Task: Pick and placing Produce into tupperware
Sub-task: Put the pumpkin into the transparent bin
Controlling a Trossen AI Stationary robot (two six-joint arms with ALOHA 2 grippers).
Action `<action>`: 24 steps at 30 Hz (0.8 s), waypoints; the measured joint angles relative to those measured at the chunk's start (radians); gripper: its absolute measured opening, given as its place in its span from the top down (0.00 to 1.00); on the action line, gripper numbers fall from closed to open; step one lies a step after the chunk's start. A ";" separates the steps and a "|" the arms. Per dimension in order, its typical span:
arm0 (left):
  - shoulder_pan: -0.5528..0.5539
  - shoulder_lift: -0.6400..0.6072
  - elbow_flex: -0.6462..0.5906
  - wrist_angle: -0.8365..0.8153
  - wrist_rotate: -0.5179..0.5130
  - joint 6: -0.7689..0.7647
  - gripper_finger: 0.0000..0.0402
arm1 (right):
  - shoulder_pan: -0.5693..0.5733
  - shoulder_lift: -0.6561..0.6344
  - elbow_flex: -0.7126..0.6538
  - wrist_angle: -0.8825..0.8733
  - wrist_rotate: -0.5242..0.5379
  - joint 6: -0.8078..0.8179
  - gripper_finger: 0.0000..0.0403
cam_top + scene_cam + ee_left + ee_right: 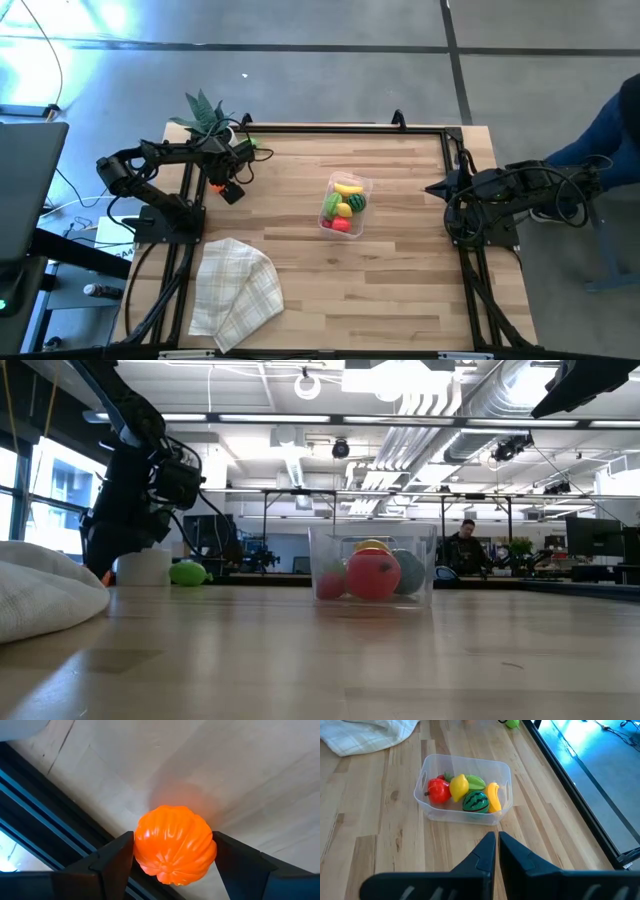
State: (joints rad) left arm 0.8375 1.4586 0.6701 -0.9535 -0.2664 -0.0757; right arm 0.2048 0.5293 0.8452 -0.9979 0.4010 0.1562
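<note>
An orange toy pumpkin, one of the produce, sits between the fingers of my left gripper near the table's far left, close to the black frame rail. The clear tupperware stands mid-table and holds a yellow banana, a dark green melon, a lemon, a light green piece and a red piece. A light green piece lies by the far edge. My right gripper hangs shut and empty at the table's right side, above the wood and short of the tub. My left gripper pinches the pumpkin by two opposite sides, one finger on each. The fingers come from above and point steeply down. The pumpkin's ribbed top faces the camera. Whether it rests on the table or hangs just clear, I cannot tell.
A spiky green plant in a white pot stands at the far left corner. A checked beige cloth lies bunched at the near left. Black frame rails run along the table's sides. A person's blue trouser leg shows beyond the right edge.
</note>
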 joint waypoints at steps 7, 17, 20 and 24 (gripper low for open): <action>0.000 0.000 0.000 -0.012 0.021 -0.011 0.39 | 0.000 0.000 0.000 0.000 0.000 0.000 0.97; 0.000 -0.001 0.000 -0.018 0.051 -0.011 0.41 | 0.000 0.000 0.000 0.000 0.000 0.000 0.97; 0.000 -0.001 0.008 -0.019 0.072 -0.008 0.41 | 0.000 0.000 0.000 0.000 0.000 0.000 0.97; 0.000 -0.001 0.043 -0.017 0.117 0.027 0.41 | 0.000 0.000 0.000 0.000 0.000 0.000 0.97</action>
State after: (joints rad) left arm 0.8371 1.4578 0.7126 -0.9708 -0.1493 -0.0491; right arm 0.2049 0.5293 0.8452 -0.9979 0.4009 0.1562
